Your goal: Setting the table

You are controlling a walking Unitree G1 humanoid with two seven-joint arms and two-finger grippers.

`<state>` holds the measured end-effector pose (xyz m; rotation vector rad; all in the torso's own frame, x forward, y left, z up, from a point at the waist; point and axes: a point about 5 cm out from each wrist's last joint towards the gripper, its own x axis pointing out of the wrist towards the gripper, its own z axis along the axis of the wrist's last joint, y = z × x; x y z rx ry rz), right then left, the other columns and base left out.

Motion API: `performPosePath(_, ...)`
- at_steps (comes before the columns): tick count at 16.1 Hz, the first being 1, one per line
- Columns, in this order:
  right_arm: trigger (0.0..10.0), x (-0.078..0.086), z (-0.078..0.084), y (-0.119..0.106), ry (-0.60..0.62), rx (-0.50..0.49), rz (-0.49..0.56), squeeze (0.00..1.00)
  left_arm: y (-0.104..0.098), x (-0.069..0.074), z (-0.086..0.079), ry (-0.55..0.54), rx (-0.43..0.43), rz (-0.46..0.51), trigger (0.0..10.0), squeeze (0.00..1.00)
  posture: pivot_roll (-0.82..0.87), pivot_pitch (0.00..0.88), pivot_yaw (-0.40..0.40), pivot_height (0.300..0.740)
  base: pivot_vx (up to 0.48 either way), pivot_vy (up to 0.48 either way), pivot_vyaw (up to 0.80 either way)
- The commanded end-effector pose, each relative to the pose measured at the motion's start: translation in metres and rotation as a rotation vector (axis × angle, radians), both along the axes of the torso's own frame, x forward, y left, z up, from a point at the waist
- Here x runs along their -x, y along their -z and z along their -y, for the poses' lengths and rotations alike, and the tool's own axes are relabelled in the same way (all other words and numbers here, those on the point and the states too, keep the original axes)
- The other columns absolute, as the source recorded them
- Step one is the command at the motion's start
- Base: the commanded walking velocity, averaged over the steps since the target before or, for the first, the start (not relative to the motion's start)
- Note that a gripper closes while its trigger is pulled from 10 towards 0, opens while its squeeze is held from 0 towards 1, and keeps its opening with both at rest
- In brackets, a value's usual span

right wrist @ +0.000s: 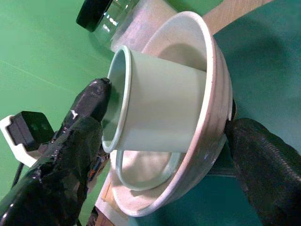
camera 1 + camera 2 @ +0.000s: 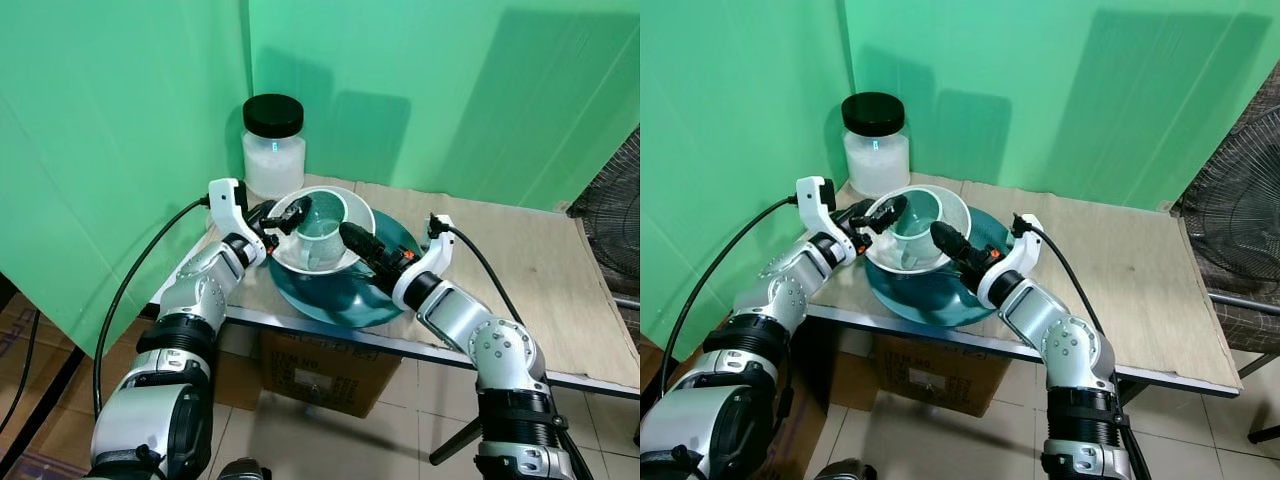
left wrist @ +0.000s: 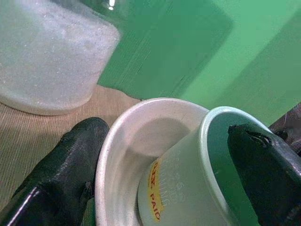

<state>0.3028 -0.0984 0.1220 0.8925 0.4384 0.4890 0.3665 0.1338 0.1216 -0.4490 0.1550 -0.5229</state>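
Both arms are in over the stack at the near left corner of the wooden tabletop (image 2: pixel 520 270). At the bottom sits a wide teal plate (image 2: pixel 345 295), its near edge lying close to the table edge. In it rests a white round bowl (image 2: pixel 352 212), and tipped inside that bowl is a pale green plastic mug (image 2: pixel 322 238), leaning with its mouth up and its handle low against the bowl's floor. The left wrist view catches a yellow label with red letters on the mug's side; I can't read the words.

The left gripper (image 2: pixel 283 217) has its two black fingers spread: one finger (image 3: pixel 263 174) is over the mug's rim, reaching into its mouth, the other (image 3: pixel 61 174) is outside the bowl wall. So mug and bowl side both sit between them, but whether they are pinched tight I can't say. The right gripper (image 2: pixel 362 243) comes in from the opposite side, also parted wide, one finger (image 1: pixel 268 160) against the bowl's outer wall down by the plate, the other (image 1: pixel 75 141) lying at the mug's rim.

Just beyond the left gripper stands a clear glass jar (image 2: pixel 273 160) with a black lid, filled most of the way with white grains. Whether the mug holds anything is hard to tell; its inside looks plain green. The plate's middle is hidden under the bowl. To the far right a dark fan grille (image 2: pixel 612 205) is cut off by the frame, and a cardboard box (image 2: pixel 320 375) sits under the table.
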Motion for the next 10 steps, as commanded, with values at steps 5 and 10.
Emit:
performPosePath(5,10.0,-0.004,-0.003,-0.007,-0.010,-0.023,0.029,0.00,-0.013,0.000,0.025,0.120,-0.018,0.067,10.0,0.00,0.00,0.000,-0.081,0.740,0.000,0.000,0.00)
performPosePath(10,10.0,-0.007,-0.002,-0.013,-0.005,-0.025,0.058,0.00,-0.015,0.000,0.037,0.169,-0.051,0.082,10.0,0.00,0.00,0.000,-0.080,0.740,0.000,0.000,0.00)
